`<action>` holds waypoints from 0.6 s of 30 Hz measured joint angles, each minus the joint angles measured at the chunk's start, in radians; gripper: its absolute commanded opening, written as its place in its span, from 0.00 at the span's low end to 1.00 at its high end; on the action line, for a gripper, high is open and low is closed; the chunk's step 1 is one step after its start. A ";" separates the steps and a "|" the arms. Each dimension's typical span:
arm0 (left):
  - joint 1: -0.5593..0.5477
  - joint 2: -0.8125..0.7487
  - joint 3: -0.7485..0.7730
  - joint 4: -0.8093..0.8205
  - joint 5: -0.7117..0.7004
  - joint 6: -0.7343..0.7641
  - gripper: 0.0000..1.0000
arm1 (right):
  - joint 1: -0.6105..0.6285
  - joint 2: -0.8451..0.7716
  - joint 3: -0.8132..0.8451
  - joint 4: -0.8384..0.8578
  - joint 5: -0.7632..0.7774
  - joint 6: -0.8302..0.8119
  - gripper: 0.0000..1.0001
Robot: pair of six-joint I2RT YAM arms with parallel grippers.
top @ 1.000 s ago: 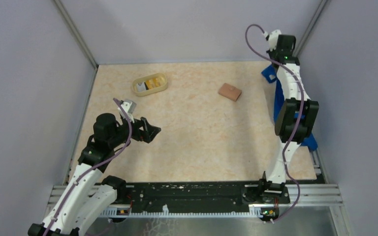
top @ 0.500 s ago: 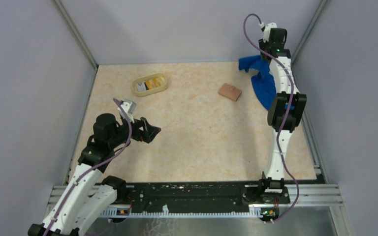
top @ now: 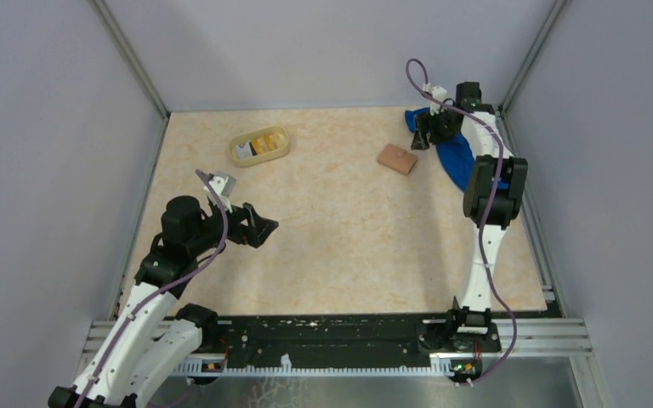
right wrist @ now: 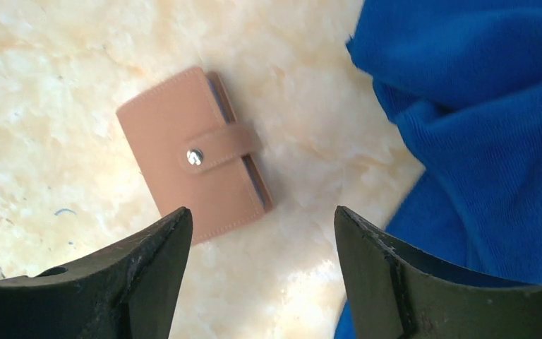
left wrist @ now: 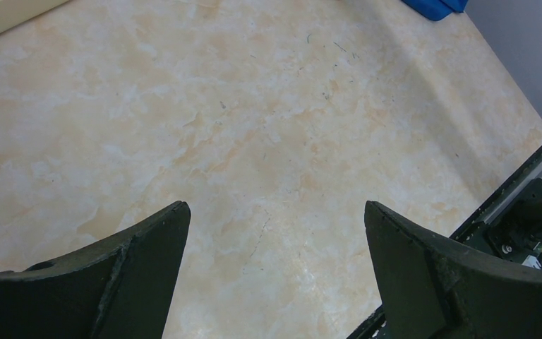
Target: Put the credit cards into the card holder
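Note:
The card holder (top: pixel 397 159) (right wrist: pixel 193 156) is a small tan wallet lying closed on the table, its strap snapped shut. The credit cards (top: pixel 259 145) sit in a pale yellow oval tray (top: pixel 277 155) at the back left. My right gripper (top: pixel 420 136) (right wrist: pixel 261 215) hovers open just right of the card holder, with nothing between its fingers. My left gripper (top: pixel 265 229) (left wrist: pixel 275 208) stands wide open over bare table at the left, far from both the cards and the holder.
A blue cloth (top: pixel 452 155) (right wrist: pixel 480 120) lies bunched at the back right, partly under my right arm and close to the card holder. Grey walls close in the table on three sides. A black rail (top: pixel 340 336) runs along the near edge.
My right arm swung down and left from the back right corner to the card holder, its gripper opening. The blue cloth it carried now lies on the table. The left arm stayed still.

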 measured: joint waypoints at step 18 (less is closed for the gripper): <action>0.000 0.007 -0.003 0.017 0.048 -0.004 0.99 | 0.030 0.195 0.182 -0.169 -0.116 -0.012 0.40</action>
